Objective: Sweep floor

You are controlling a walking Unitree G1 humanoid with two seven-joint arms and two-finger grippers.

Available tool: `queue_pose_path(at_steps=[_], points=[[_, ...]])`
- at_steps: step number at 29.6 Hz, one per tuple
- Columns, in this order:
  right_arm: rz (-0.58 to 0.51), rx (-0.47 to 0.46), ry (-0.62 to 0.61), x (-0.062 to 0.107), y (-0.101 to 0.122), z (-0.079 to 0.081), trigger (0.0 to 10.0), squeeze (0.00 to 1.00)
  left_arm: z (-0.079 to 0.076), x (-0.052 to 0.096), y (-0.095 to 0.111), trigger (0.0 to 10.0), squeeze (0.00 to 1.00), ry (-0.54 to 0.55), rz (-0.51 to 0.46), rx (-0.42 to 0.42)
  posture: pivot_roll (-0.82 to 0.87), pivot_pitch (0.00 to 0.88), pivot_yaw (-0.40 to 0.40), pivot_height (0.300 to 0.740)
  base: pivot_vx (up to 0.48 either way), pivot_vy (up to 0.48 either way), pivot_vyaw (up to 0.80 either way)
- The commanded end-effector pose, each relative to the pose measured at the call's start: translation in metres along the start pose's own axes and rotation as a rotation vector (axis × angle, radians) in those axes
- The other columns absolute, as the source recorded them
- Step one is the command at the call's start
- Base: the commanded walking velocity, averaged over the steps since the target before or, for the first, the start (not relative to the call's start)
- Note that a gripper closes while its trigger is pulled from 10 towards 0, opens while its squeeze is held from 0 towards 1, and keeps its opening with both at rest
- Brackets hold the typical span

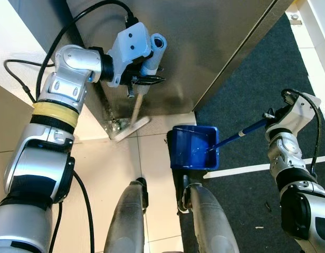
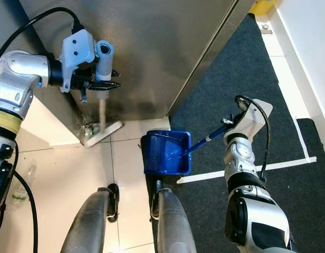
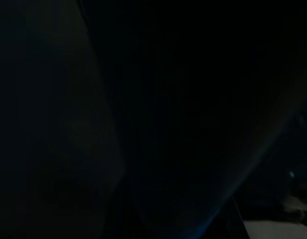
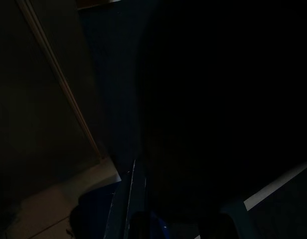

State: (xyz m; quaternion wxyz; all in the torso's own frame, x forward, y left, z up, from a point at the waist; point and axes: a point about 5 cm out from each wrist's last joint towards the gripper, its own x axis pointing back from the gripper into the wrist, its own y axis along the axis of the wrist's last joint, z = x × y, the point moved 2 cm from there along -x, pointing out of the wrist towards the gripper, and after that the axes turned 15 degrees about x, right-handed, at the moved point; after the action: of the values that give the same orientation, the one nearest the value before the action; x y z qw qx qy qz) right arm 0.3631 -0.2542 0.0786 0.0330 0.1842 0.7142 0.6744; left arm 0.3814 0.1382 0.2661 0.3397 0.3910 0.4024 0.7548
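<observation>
- The left gripper (image 1: 146,79) is raised before a stainless-steel cabinet (image 1: 215,47), its black fingers (image 2: 102,84) clenched around the broom (image 1: 139,105) just under the grey grip; the pale handle runs down to the broom head (image 2: 102,133), resting on the tiled floor (image 1: 152,158) at the cabinet's base.
- The right gripper (image 1: 272,120) grasps the blue handle of the dustpan (image 2: 165,153), which sits on the edge of the dark carpet (image 1: 247,95).
- The right wrist view is dim, yet shows the blue handle (image 4: 126,209); the left wrist view is almost black.
- A white tape line (image 2: 289,163) crosses the carpet; the robot's legs (image 2: 125,221) stand just behind the dustpan.
</observation>
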Motion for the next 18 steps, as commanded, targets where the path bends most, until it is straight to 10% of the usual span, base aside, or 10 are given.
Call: queue_pose_path(at_steps=[1, 18], points=[[0.145, 0.028, 0.001, 0.011, -0.038, -0.004, 10.0, 0.0, 0.005, 0.002, 0.005, 10.0, 0.0, 0.031, 0.023, -0.085, 0.09, 0.287, -0.125, 0.74, 0.0, 0.0, 0.0], [0.155, 0.031, 0.008, 0.016, -0.047, -0.001, 10.0, 0.0, -0.025, -0.023, -0.063, 10.0, 0.0, 0.011, 0.323, -0.615, 0.08, 0.295, -0.128, 0.74, 0.0, 0.0, 0.0]])
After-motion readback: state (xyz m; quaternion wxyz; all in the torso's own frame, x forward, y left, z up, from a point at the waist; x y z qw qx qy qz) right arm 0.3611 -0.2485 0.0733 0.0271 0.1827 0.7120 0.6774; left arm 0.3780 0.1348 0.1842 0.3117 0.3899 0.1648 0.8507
